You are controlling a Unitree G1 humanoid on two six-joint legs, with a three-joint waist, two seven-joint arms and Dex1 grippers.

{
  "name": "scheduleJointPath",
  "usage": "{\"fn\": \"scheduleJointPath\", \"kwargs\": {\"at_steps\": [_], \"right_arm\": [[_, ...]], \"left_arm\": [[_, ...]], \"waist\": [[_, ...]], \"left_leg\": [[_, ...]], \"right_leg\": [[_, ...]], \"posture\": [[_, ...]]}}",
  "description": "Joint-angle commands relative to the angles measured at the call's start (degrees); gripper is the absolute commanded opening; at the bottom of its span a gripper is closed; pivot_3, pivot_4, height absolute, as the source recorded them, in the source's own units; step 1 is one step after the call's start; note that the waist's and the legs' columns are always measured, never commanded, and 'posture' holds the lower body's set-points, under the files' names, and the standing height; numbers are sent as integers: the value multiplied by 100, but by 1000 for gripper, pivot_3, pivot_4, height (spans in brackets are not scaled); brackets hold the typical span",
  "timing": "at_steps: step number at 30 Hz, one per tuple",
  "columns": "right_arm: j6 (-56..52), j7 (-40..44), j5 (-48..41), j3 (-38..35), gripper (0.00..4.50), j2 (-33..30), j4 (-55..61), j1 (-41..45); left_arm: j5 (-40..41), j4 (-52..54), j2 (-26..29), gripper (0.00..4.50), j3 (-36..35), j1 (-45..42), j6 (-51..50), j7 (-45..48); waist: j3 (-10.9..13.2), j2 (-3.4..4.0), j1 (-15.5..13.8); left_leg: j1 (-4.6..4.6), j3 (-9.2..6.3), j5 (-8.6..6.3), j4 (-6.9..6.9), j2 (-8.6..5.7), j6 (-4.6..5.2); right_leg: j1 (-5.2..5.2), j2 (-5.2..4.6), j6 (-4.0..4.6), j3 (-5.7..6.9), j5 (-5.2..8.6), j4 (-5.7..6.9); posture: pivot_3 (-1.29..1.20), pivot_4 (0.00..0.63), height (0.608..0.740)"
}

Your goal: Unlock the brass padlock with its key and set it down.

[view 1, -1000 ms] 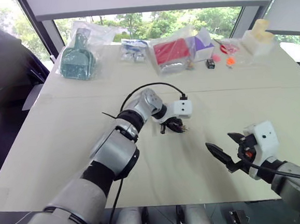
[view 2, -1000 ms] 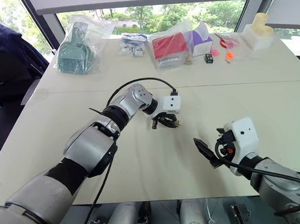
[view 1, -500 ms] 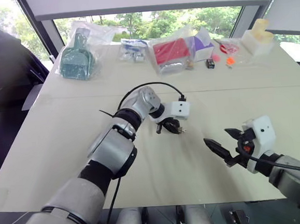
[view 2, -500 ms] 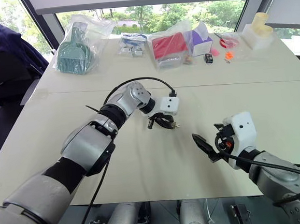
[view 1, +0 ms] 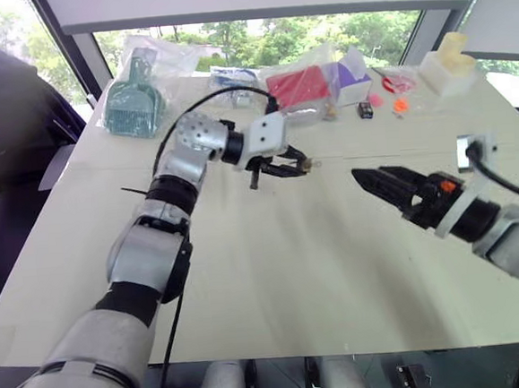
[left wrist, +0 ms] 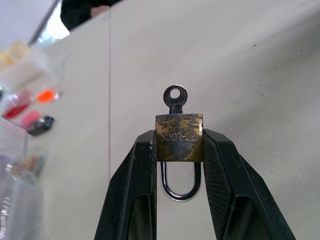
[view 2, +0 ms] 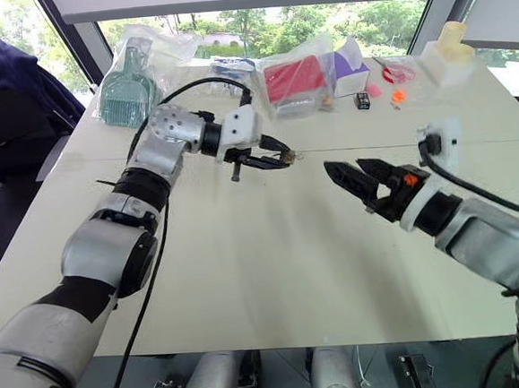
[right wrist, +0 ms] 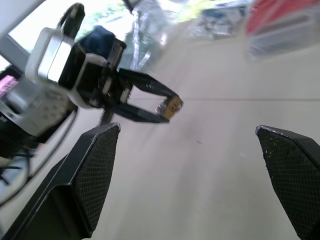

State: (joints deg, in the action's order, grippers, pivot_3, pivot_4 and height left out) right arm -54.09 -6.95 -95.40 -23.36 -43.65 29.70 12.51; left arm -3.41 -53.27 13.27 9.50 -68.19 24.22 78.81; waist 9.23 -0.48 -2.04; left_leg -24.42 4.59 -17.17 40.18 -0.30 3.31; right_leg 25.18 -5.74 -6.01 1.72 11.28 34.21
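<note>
Left gripper pinching brass padlock; right gripper jaws apart.

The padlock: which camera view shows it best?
The left wrist view: the padlock is close, held between the left claw's fingers, key in place, shackle closed. The eye views show a small speck; the right wrist view a small brass blur.

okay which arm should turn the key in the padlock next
Probably the right gripper: it is open, empty and aimed at the brass padlock, which the left gripper clamps with the key facing outward.
</note>
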Motion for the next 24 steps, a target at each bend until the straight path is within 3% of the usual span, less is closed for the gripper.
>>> {"fn": "scheduleJointPath", "kwargs": {"at_steps": [1,12,15,19,24], "right_arm": [[90,90,-179,334,4500,-90,-282,493],[138,71,-75,979,4500,176,-848,1181],[211,24,-15,983,3578,260,-968,1214],[272,-17,0,978,1639,324,-1018,1224],[340,-141,-58,969,1639,426,-993,1156]], "left_arm": [[198,908,70,689,-6,167,-146,-161],[515,2597,125,689,72,799,-1030,-735],[500,2573,181,689,125,812,-1008,-787],[560,2586,202,689,147,791,-1056,-774],[597,2674,206,689,212,845,-1053,-763]], "waist": [[0,0,5],[-1,1,0],[-1,1,1],[-1,1,-2],[-1,1,-2]], "left_leg": [[-1,3,0,1,-1,0],[-1,5,1,5,-7,0],[0,4,2,5,-6,-1],[0,5,3,5,-6,-1],[0,6,3,5,-6,-1]], "right_leg": [[1,0,0,-1,-1,1],[-2,11,-15,0,-9,5],[-2,15,-17,0,-10,6],[-2,16,-18,0,-11,5],[-3,16,-19,1,-12,5]], "posture": [[0,150,740],[0,150,740],[0,150,740],[0,150,740],[0,150,740]]}}
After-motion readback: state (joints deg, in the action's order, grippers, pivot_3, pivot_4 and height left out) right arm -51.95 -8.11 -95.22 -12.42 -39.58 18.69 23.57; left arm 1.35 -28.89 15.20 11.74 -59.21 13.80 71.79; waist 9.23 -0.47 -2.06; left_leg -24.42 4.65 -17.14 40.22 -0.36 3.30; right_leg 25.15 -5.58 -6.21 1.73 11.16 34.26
